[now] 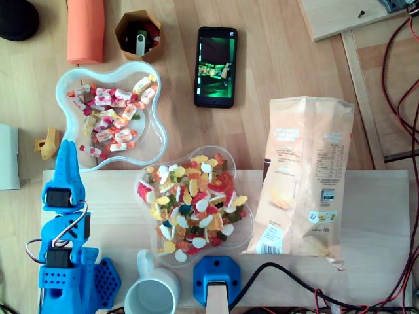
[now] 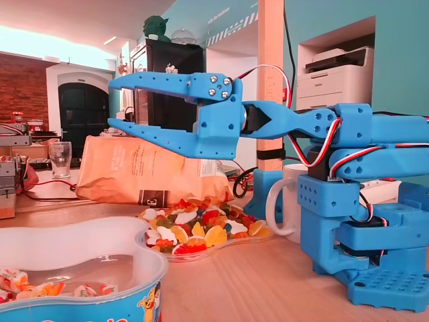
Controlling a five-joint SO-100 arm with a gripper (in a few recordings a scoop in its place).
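A blue robot arm is sitting at the lower left of the overhead view, on a pale wooden table [image 1: 366, 216]. Its gripper [image 1: 65, 149] is pointing up the picture, with its tip just beside the lower left rim of a white flower-shaped bowl [image 1: 150, 147]. The bowl is holding wrapped candies [image 1: 111, 118] in pink and white paper.

In the fixed view the gripper [image 2: 112, 104] is hovering level, well above the table. Its two fingers are standing a little apart, one above the other, and gripping nothing. The white bowl [image 2: 80, 235] is lying in the near left corner, with a few wrapped candies [image 2: 40, 288] showing at its bottom. From this angle I cannot tell whether the fingertips are reaching over its rim.

In the overhead view, a clear plastic dish [image 1: 243, 226] is sitting just right of the arm, piled with colourful gummy candies [image 1: 190, 206]. A white mug [image 1: 152, 294] is standing below the dish. A tan snack bag [image 1: 304, 176] is lying flat to its right. Above it, a black phone [image 1: 215, 65] is lying face up, near a small cardboard cup [image 1: 139, 36] and an orange roll [image 1: 86, 29].
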